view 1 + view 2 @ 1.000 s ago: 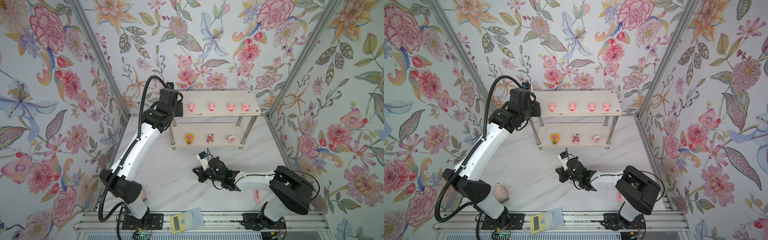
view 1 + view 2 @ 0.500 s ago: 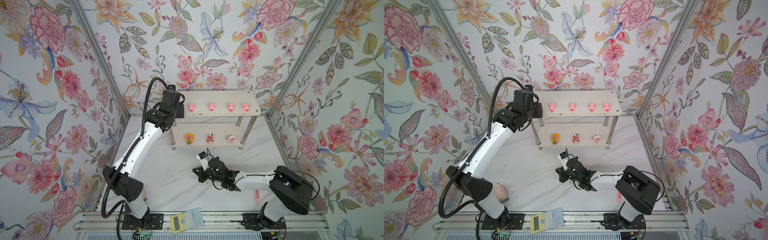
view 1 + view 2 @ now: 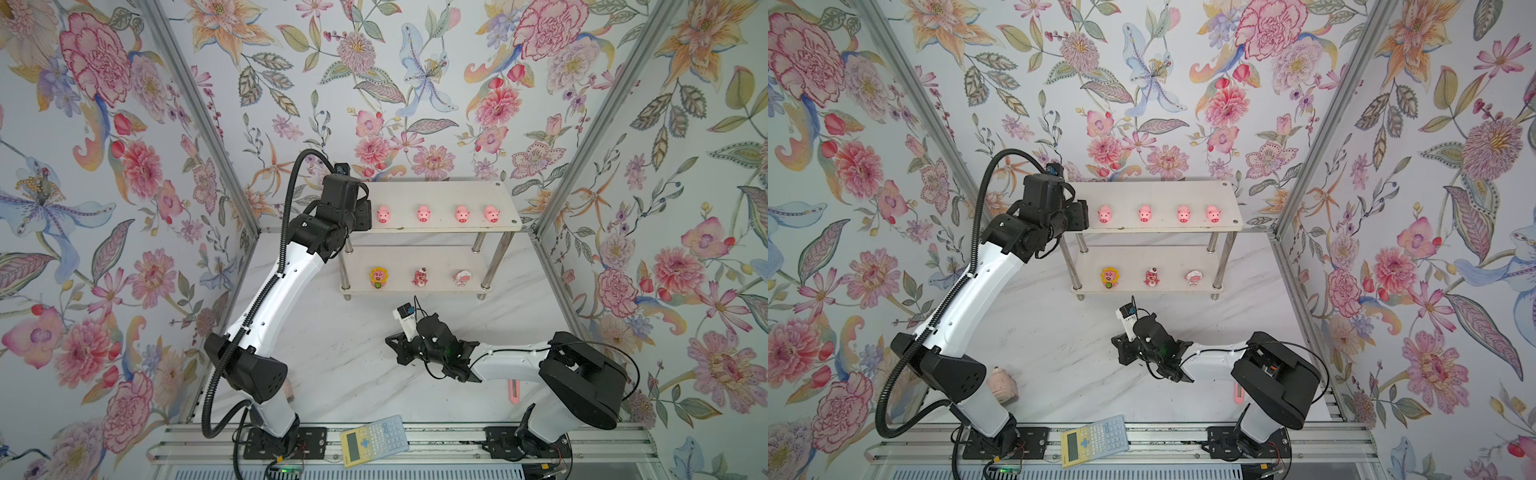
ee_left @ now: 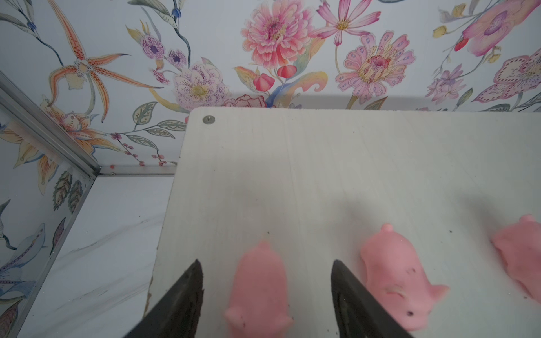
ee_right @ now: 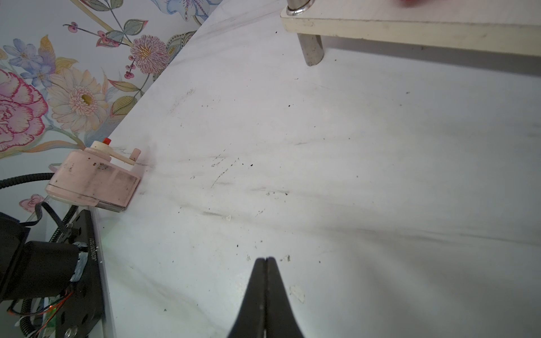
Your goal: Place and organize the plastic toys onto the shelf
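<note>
Left wrist view: your left hand (image 4: 267, 262) stands wide over the top tier of the white two-tier shelf with chrome legs (image 4: 292, 164), at the shelf end nearest the left arm. Its two black fingers (image 4: 187, 292) flank a small pink plastic pig (image 4: 257, 289). A gap shows on each side, and neither finger touches the pig. The pig rests on the shelf board. A second pink pig (image 4: 395, 278) sits just beside it on the same tier, outside the fingers.

In both top views, a row of four pink pigs (image 3: 423, 213) (image 3: 1144, 213) lines that tier beyond the hand. The lower tier carries a yellow-maned pink figure (image 3: 377, 277), a dark pink-red bear (image 3: 420, 278) and a round pink-and-white figure (image 3: 461, 277), well apart in a row.

Your right hand (image 5: 265, 259) is pressed closed and holds nothing. It sits over the white marbled worktop (image 5: 351, 146) in front of the shelf. Its tips do not touch the worktop.
</note>
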